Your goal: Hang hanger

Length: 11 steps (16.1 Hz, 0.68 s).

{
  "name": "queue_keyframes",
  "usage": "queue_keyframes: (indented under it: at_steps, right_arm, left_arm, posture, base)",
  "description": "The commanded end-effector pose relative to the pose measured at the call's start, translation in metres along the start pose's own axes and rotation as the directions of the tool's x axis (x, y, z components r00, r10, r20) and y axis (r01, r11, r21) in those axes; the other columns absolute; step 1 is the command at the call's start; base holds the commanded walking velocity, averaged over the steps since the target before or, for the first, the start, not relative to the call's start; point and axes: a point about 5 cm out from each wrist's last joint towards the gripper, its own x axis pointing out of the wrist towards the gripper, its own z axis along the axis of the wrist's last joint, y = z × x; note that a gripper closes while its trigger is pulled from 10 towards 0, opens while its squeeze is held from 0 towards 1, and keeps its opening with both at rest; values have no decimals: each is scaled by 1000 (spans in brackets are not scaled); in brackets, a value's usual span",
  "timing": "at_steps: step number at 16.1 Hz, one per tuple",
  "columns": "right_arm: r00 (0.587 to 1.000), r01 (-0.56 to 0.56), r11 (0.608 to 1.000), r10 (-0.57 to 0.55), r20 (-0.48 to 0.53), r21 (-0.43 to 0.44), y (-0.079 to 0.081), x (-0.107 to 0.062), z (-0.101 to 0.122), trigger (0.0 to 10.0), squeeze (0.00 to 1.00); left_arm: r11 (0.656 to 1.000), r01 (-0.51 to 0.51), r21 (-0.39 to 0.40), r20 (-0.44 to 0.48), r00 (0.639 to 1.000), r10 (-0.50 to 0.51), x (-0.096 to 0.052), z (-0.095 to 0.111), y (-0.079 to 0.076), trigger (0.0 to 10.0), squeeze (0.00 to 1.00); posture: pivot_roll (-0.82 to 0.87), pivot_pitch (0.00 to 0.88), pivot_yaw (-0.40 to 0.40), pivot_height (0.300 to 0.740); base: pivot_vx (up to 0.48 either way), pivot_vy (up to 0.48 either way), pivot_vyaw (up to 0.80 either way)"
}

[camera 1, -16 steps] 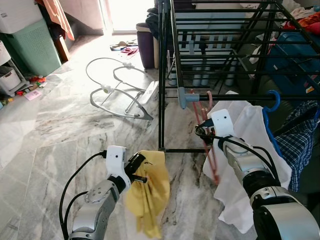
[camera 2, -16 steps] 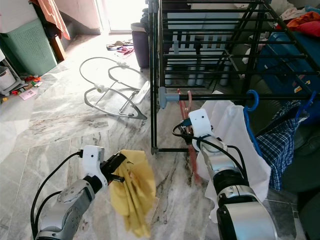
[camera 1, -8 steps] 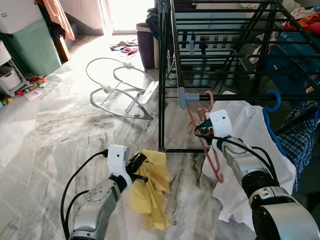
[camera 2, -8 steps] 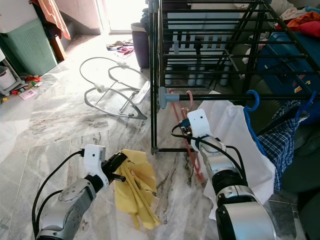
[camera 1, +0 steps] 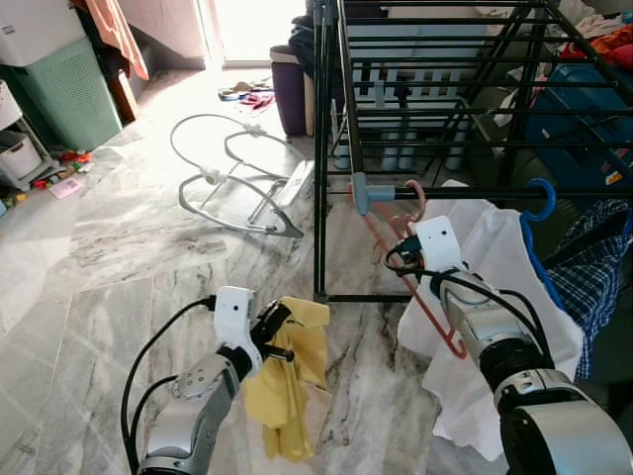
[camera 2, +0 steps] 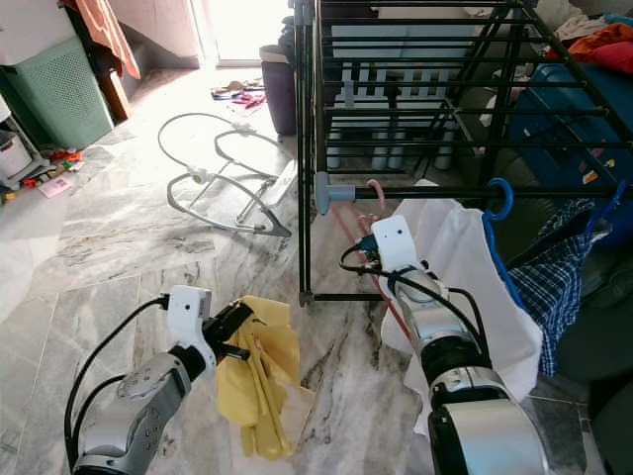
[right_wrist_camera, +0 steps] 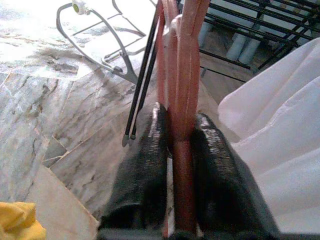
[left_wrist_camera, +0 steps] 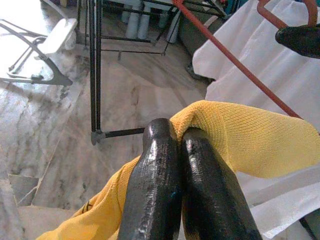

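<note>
Pinching a red hanger (right_wrist_camera: pixel 182 150) between both black fingers (right_wrist_camera: pixel 142 170), right gripper (camera 1: pixel 401 247) raised just below the near rail of the black drying rack (camera 1: pixel 331 148). Hanger neck trapped in the closed jaws, seen plainly in the right wrist view, red bar running straight up between the two pads. Hook end curled at the rail beside a grey end cap (camera 1: pixel 362 192); cannot tell whether hooked over the rail or merely against it. Long red arm of the hanger (camera 1: pixel 425 307) slanting down and away from the gripper, toward the robot's right, ending in a bend over a white cloth (camera 1: pixel 495 287). White cloth draped just beside and behind the right arm, touching or nearly touching the hanger's lower part. Further right on the same rail, a blue hanger (camera 1: pixel 534 213) carrying a blue checked garment (camera 1: pixel 593 267).

Lower and to the left, left gripper (camera 1: pixel 279 332) clamped tight on a yellow cloth (camera 1: pixel 282 396), fingers (left_wrist_camera: pixel 160 190) pressed together with the knit fabric folded over their tips. Yellow cloth hanging down from the grip above the marble floor (camera 1: pixel 99 257), well apart from the red hanger.

Beyond, on the floor: a metal bouncer frame (camera 1: pixel 237 188) lying left of the rack, a green basket (camera 1: pixel 64 94) at the far left, small toys (camera 1: pixel 59 178) near it.
</note>
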Motion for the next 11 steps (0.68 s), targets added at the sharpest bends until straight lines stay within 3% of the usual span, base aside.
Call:
queue_keyframes:
  at_steps: [1, 7, 11]
  right_arm:
    - [1000, 0, 1000, 0, -12, -6, -3, 1, 0, 0, 0]
    - [999, -16, 1000, 15, -42, -26, -3, 0, -5, 0, 0]
    - [996, 38, 999, -39, 81, 7, -5, -1, 10, 0, 0]
  left_arm:
    - [1000, 12, 15, 9, 1000, -12, 3, 4, -3, 10000, 0]
    - [1000, -7, 21, 2, 1000, 7, 2, 2, 0, 10000, 0]
    - [997, -49, 60, -11, 999, 49, 3, 0, 2, 10000, 0]
  posture:
    - [-103, 22, 6, 740]
    - [-95, 16, -1, 740]
    - [-98, 19, -1, 740]
  base:
    - [0, 0, 0]
    - [0, 0, 0]
    - [0, 0, 0]
